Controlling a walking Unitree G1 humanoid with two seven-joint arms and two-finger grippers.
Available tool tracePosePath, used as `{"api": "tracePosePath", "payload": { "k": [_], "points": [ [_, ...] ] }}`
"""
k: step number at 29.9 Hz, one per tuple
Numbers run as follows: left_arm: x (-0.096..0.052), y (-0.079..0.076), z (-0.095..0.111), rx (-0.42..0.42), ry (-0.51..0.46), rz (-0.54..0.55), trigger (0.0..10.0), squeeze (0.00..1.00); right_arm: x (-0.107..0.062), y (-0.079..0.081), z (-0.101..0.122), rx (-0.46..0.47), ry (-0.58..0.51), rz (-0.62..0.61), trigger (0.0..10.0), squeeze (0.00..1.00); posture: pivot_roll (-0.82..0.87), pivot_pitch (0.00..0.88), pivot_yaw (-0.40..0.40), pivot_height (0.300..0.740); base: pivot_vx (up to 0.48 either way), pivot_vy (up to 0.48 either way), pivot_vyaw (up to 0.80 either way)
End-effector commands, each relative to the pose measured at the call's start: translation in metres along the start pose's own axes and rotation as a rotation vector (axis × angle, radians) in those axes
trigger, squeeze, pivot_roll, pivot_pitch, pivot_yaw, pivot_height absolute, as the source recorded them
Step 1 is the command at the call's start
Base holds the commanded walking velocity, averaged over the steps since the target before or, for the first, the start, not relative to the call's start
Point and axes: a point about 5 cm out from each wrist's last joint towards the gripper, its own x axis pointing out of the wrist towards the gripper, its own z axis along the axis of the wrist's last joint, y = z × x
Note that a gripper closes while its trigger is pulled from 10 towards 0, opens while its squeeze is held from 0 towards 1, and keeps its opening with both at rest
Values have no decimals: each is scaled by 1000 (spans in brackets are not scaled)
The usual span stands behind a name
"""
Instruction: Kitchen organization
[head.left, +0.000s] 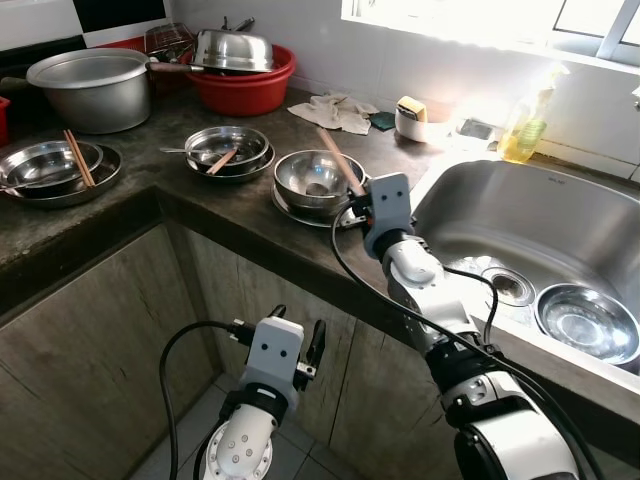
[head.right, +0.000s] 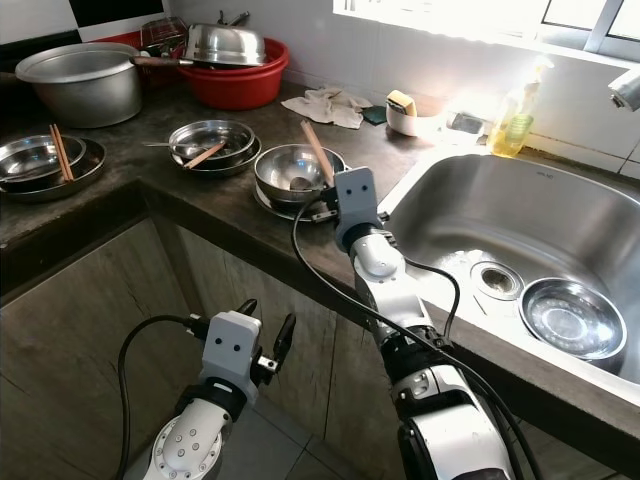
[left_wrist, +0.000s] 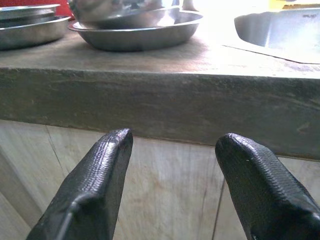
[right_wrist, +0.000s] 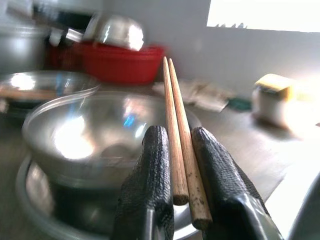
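My right gripper (right_wrist: 182, 150) is shut on a pair of wooden chopsticks (right_wrist: 180, 140), which stick up and back from the fingers. It hovers at the near rim of a steel bowl (head.left: 312, 178) that sits on a steel plate (head.left: 300, 212) on the dark countertop, just left of the sink (head.left: 560, 215). In the left eye view the chopsticks (head.left: 338, 158) slant over that bowl. My left gripper (left_wrist: 172, 145) is open and holds nothing. It is low in front of the wooden cabinet, below the counter edge (left_wrist: 160, 95).
Another steel bowl (head.left: 588, 322) lies in the sink. On the counter are a bowl with chopsticks (head.left: 228, 150), stacked plates with chopsticks (head.left: 50, 170), a large pot (head.left: 90, 88), a red basin (head.left: 245, 85), a rag (head.left: 335, 112) and a soap bottle (head.left: 525, 130).
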Motion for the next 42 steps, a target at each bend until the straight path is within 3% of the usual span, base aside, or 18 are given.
{"api": "tracePosePath", "payload": {
  "k": [1, 4, 12, 14, 15, 17, 20, 23, 33, 42],
  "points": [
    [1, -2, 0, -2, 2, -2, 10000, 0, -3, -11, 16, 17, -77, -47, 0, 0, 226, 43, -82, 740, 0, 0, 0],
    [2, -1, 0, -3, -1, -2, 10000, 0, -12, -16, 23, 23, -115, -59, 0, 0, 220, 37, -80, 740, 0, 0, 0],
    [7, -1, 0, -5, -7, -11, 10000, 0, -65, -25, 29, 36, -139, -96, 0, 0, 197, 19, -67, 740, 0, 0, 0],
    [8, -1, 0, -6, -10, -15, 10000, 0, -81, -23, 23, 43, -117, -107, 0, 0, 191, 9, -65, 740, 0, 0, 0],
    [8, -1, 0, -6, -10, -15, 10000, 0, -81, -23, 23, 43, -117, -107, 0, 0, 191, 9, -65, 740, 0, 0, 0],
    [10, -1, 0, -8, -16, -23, 10000, 0, -111, -18, 7, 42, -37, -111, 0, 0, 182, 0, -58, 740, 0, 0, 0],
    [11, -1, 1, -6, -19, -26, 10000, 0, -117, -17, 2, 44, -12, -113, 0, 0, 181, 0, -57, 740, 0, 0, 0],
    [13, -1, 0, -7, -20, -42, 10000, 0, -136, -17, -6, 51, 66, -131, 0, 0, 171, 0, -44, 740, 0, 0, -179],
    [16, -4, 1, 33, -42, -90, 10000, 0, -146, -23, -3, 26, 102, -140, 0, 0, 157, 0, -30, 740, 0, 0, -774],
    [19, -4, 0, 30, -34, -84, 10000, 0, -134, -25, -1, -19, 126, -87, 0, 0, 159, 0, -29, 740, 92, -407, -800]
  ]
}}
